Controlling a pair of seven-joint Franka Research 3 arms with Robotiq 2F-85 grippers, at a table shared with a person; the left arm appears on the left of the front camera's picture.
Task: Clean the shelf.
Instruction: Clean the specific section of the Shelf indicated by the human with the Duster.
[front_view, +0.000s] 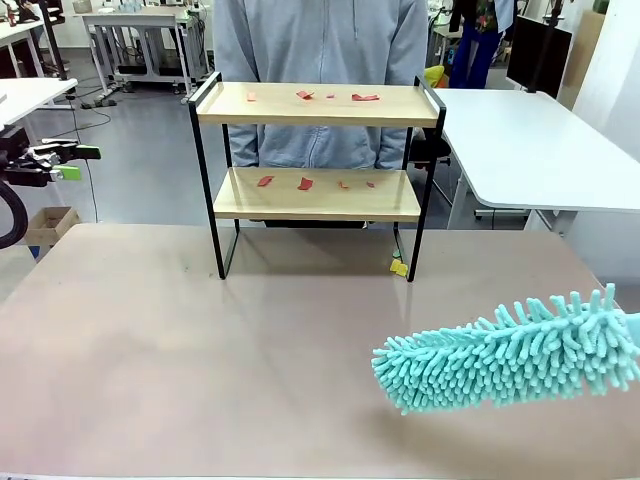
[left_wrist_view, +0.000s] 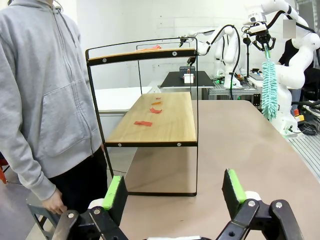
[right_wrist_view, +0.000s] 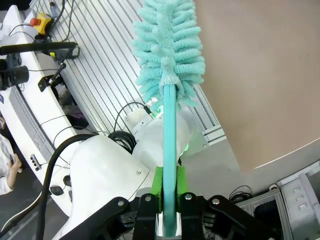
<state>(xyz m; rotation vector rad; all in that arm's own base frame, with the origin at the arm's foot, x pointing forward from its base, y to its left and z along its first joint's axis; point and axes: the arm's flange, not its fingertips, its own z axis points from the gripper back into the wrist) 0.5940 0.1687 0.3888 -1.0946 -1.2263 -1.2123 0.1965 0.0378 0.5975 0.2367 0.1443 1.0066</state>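
Observation:
The shelf (front_view: 318, 104) stands at the far middle of the brown table, two light wooden boards in a thin black frame. Red scraps (front_view: 365, 97) lie on its top board and more red scraps (front_view: 306, 184) on the lower one. A fluffy teal duster (front_view: 510, 355) hangs over the table's near right. My right gripper (right_wrist_view: 169, 192) is shut on the duster's teal handle (right_wrist_view: 170, 125). At the far left, off the table, my left gripper (front_view: 78, 162) stands open and holds nothing. In the left wrist view the shelf (left_wrist_view: 155, 122) is seen end-on, beyond the open left gripper (left_wrist_view: 173, 192).
A person in a grey hoodie (front_view: 320, 40) stands close behind the shelf. A small yellow object (front_view: 399, 267) lies by the shelf's right foot. A white table (front_view: 540, 150) stands at the back right. The brown tabletop (front_view: 200, 340) spreads bare in front of the shelf.

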